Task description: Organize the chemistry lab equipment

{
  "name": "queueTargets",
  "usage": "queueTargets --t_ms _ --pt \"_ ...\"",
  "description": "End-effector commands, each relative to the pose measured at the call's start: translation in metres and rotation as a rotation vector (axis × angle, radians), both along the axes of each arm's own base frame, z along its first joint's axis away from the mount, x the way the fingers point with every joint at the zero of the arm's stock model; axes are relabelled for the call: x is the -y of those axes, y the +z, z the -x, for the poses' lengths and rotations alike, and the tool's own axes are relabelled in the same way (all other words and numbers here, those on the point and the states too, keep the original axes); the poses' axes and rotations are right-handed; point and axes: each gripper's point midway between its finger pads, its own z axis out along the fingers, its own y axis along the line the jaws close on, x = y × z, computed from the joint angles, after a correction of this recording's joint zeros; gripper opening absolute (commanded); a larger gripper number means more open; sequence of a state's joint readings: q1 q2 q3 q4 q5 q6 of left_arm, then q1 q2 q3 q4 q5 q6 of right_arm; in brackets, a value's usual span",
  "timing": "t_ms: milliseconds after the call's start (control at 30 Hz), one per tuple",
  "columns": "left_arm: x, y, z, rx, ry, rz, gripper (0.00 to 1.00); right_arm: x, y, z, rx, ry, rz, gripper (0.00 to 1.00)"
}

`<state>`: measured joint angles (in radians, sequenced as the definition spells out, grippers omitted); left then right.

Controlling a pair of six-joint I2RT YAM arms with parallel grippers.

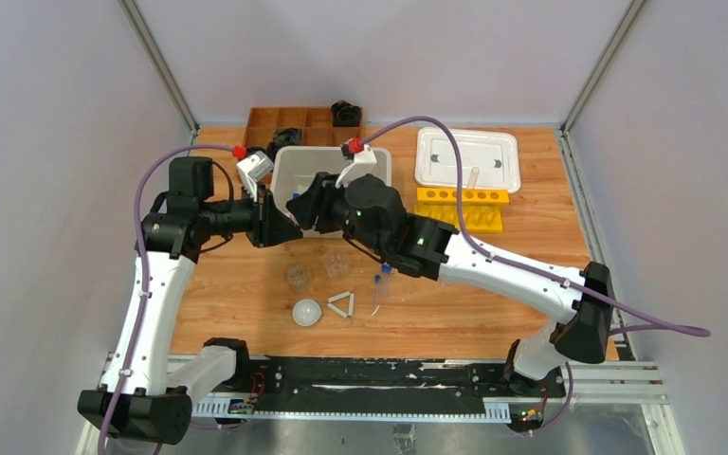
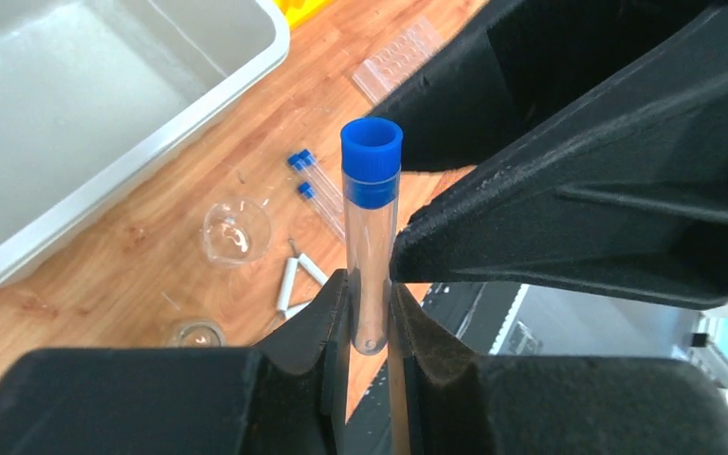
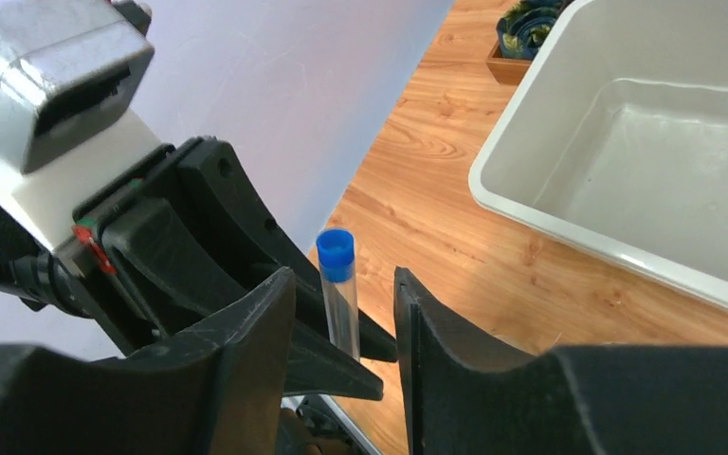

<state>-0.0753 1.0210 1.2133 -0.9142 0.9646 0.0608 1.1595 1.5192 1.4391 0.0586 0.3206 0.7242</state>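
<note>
Blue on top and clear below, the thin round tube (image 2: 372,256) is pinched near its bottom end by the black left hand (image 2: 370,318). The right hand (image 3: 344,313) faces it, its fingers a little apart on each side of the tube, not touching it. Both arms bend in and meet above the wooden worktop (image 1: 237,284), by the smooth white tub (image 1: 289,166).

The wooden table (image 1: 540,190) carries a white bin (image 1: 313,152), yellow rack (image 1: 462,196), 2 beakers (image 1: 297,276), dome (image 1: 307,312), triangle (image 1: 352,305).
</note>
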Motion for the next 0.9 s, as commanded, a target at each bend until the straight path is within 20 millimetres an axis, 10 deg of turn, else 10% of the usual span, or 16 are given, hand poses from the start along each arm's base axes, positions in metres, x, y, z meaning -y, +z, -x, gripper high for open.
queueTargets --t_ms 0,333,867 --pt "-0.005 0.005 0.006 0.168 -0.034 -0.054 0.13 0.005 0.01 0.001 -0.06 0.084 0.092 0.5" --pt "-0.015 0.003 0.013 0.328 -0.055 -0.157 0.11 -0.005 0.01 0.035 -0.121 0.389 0.273 0.57" --pt "-0.016 0.004 0.015 0.371 -0.069 -0.187 0.08 -0.02 0.003 0.027 -0.113 0.421 0.312 0.4"
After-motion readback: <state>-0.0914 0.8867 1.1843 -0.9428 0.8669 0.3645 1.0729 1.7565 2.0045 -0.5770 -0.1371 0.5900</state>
